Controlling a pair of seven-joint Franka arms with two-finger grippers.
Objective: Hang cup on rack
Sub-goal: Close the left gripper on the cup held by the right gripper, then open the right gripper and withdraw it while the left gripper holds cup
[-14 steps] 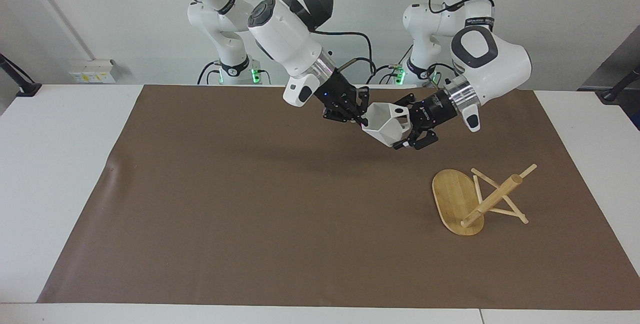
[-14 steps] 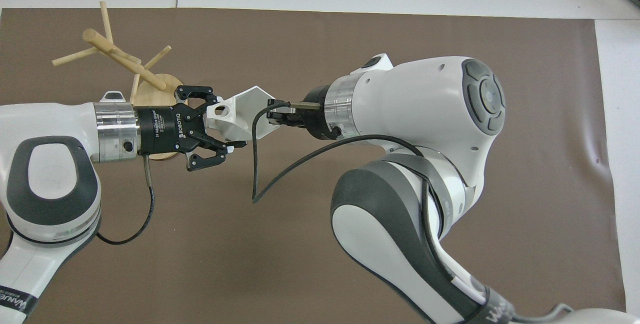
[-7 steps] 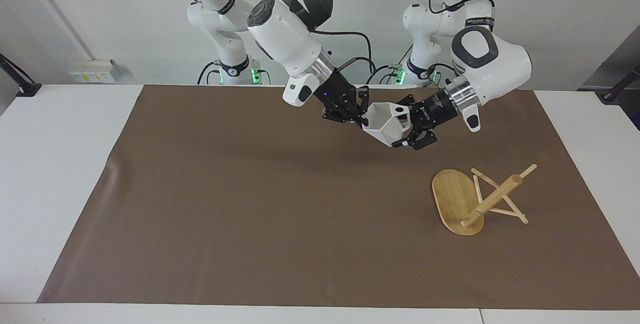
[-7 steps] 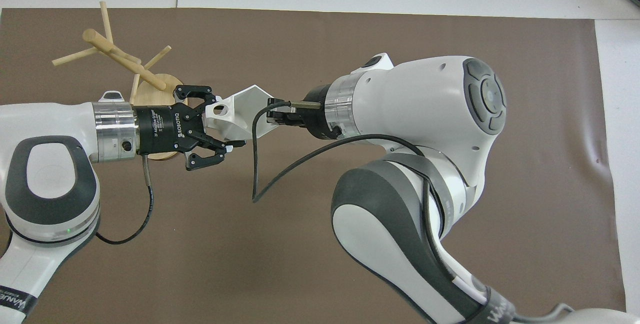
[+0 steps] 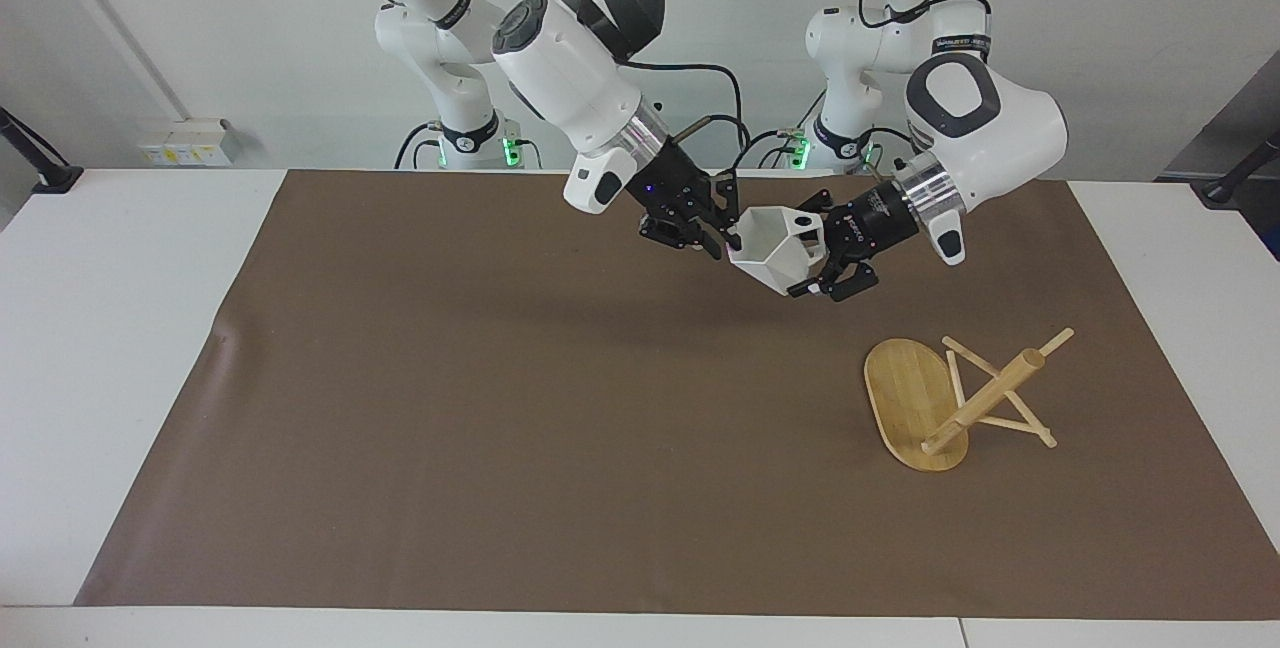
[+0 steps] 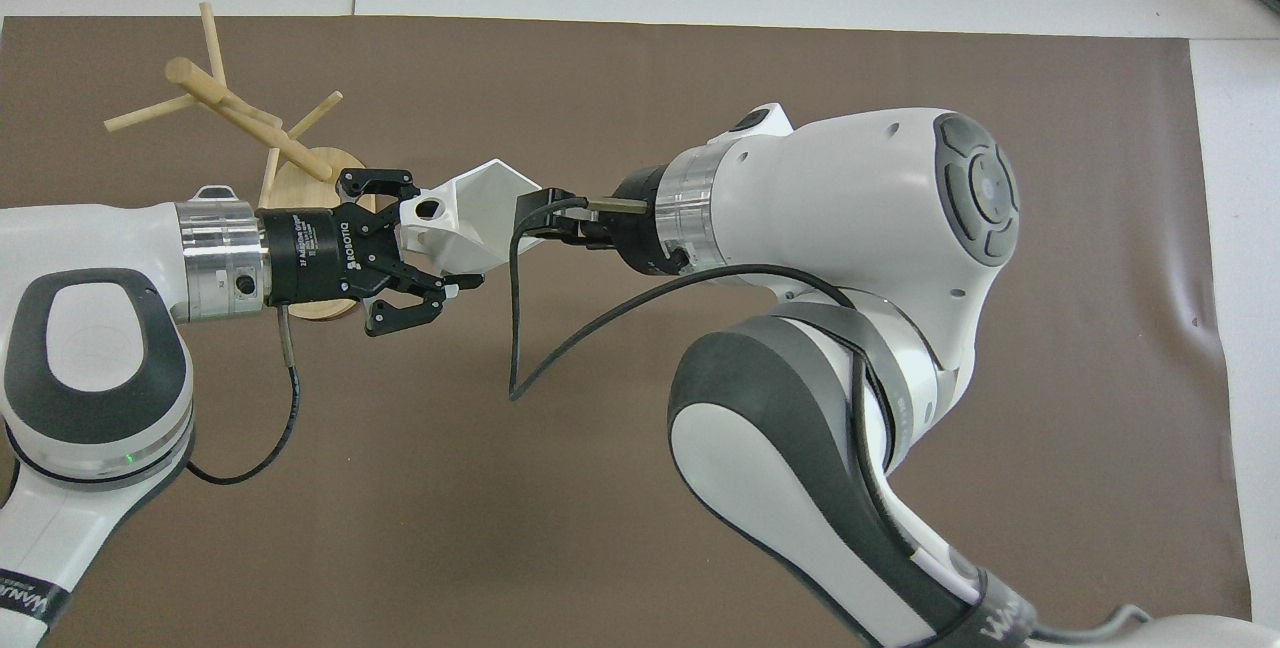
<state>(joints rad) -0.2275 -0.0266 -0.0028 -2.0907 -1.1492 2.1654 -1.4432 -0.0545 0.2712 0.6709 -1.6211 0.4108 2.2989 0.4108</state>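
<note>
The white faceted cup point(image 5: 770, 250) hangs in the air over the brown mat, between my two grippers. My left gripper point(image 5: 808, 263) is shut on its handle side; it also shows in the overhead view point(image 6: 440, 238), with the cup point(image 6: 465, 218) in it. My right gripper point(image 5: 726, 236) is at the cup's rim with its fingers well apart and a small gap to the cup; the overhead view shows it too point(image 6: 535, 218). The bamboo rack point(image 5: 985, 398) stands on its oval base point(image 5: 905, 393) toward the left arm's end of the table, farther from the robots than the cup, and its pegs are bare point(image 6: 250, 123).
The brown mat point(image 5: 500, 408) covers most of the white table point(image 5: 120, 328). A black cable point(image 6: 515, 328) loops down from the right wrist.
The cup has shifted toward the left arm with the left gripper. The right gripper's fingers have come off the rim. The rack has not moved.
</note>
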